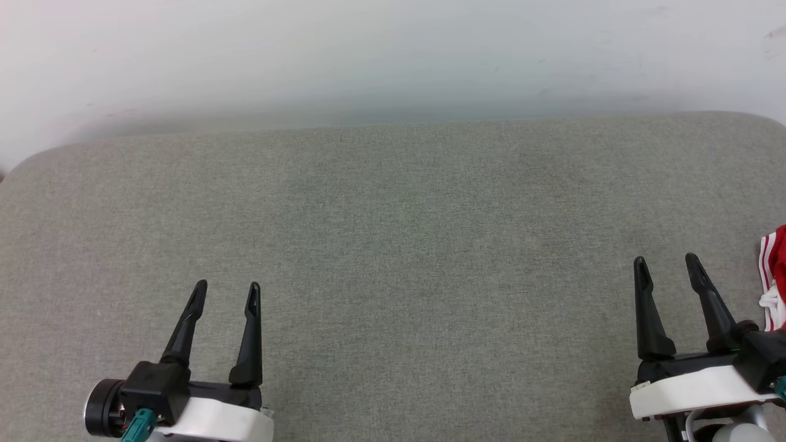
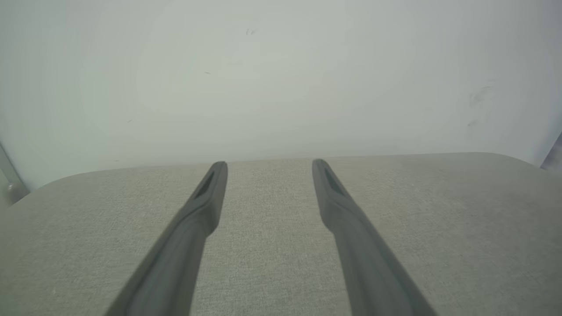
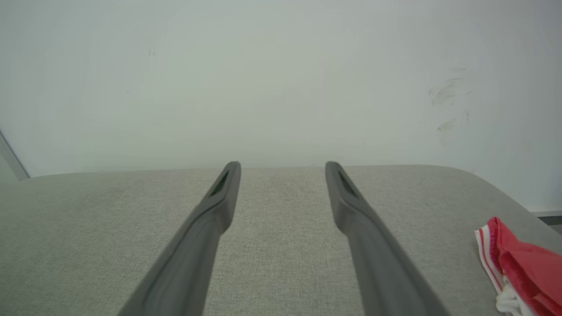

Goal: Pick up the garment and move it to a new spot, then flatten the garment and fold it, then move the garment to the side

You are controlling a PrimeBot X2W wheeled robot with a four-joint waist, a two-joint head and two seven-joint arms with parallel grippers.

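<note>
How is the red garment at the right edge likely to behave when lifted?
Likely floppy: the garment lies bunched in soft folds, so it should drape and hang from one pinch point. Probably light, since it looks like thin cloth. It may drag on the textured grey surface rather than slide freely.

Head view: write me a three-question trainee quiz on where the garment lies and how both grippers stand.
1. Multiple choice: toward which side of the grey surface does the garment lie? A left, B middle, C right.
2. True or false: the right gripper grips the garment.
3. Fill in: the left gripper is ____ and holds nothing.
Key: 1 C; 2 false; 3 open.
</note>
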